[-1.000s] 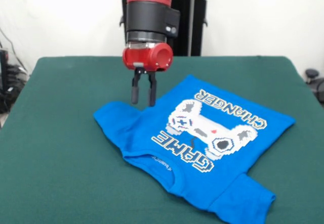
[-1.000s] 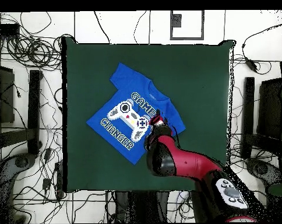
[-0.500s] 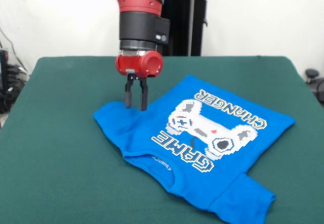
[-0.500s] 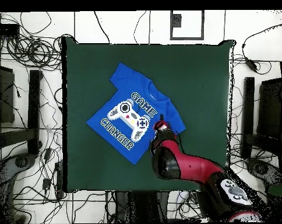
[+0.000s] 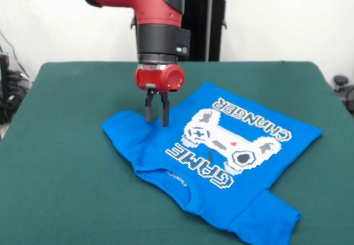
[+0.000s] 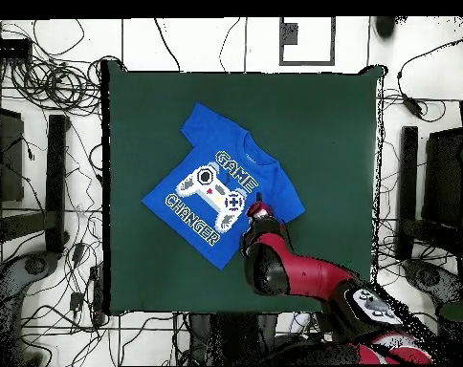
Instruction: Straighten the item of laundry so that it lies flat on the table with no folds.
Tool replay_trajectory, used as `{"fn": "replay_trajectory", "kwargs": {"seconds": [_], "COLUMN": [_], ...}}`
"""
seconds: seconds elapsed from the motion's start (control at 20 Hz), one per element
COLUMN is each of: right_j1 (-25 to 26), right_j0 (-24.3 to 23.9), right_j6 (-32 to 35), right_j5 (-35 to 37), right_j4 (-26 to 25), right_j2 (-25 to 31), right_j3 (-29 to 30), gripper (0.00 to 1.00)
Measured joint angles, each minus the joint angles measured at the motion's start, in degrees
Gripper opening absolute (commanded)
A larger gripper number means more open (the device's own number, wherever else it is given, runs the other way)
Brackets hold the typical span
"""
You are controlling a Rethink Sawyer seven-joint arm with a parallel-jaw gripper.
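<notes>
Black fingers [image 5: 150, 110] hang from the red wrist of the gripper [image 5: 157, 112], two short prongs with a narrow gap between them, so the pincer stands slightly spread and pinches nothing. Its tips reach down to the blue cloth at the far left part of the shirt, beside the printed picture; whether they press on the fabric or hover just over it I cannot tell. Above the wrist the arm [image 5: 157, 12] rises as a black collar and then a thick red barrel that leaves the top of the front view. Seen from overhead, the gripper [image 6: 257, 205] shows only as a small tip at the shirt's edge, with the red arm [image 6: 293, 272] stretching away behind it.

Under it lies the item of laundry [image 5: 221, 156], a bright blue short-sleeved T-shirt, print side up, with a white pixel game controller and the words "GAME CHANGER". It sits turned at an angle, roughly in the middle of the table [image 5: 61, 162]. In the front view one sleeve sticks out at the near right, and the left sleeve by the pincer looks rumpled, with soft creases running from it toward the neck. Dark green cloth covers the table on every side of the shirt
</notes>
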Motion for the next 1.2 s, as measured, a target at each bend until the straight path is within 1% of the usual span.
{"fn": "replay_trajectory", "kwargs": {"seconds": [0.25, 0.6, 0.65, 0.75, 1.0, 1.2], "right_j1": [1.1, 0.53, -0.54, -1.24, -5.55, -6.64], "right_j0": [0.14, -2.3, -3.48, -4.2, -8.56, -9.37], "right_j6": [0.0, 0.0, 0.0, 0.0, 0.0, 0.0], "right_j5": [-1.65, -1.63, -1.57, -1.37, 1.36, 1.83], "right_j4": [-0.02, -1.95, -2.63, -2.9, -4.23, -4.3], "right_j2": [0.02, 0.02, 0.23, 0.46, 2.19, 2.23], "right_j3": [0.02, 0.48, 0.91, 1.13, 1.75, 1.74], "gripper": [1.0, 1.0, 1.0, 1.0, 1.0, 1.0]}}
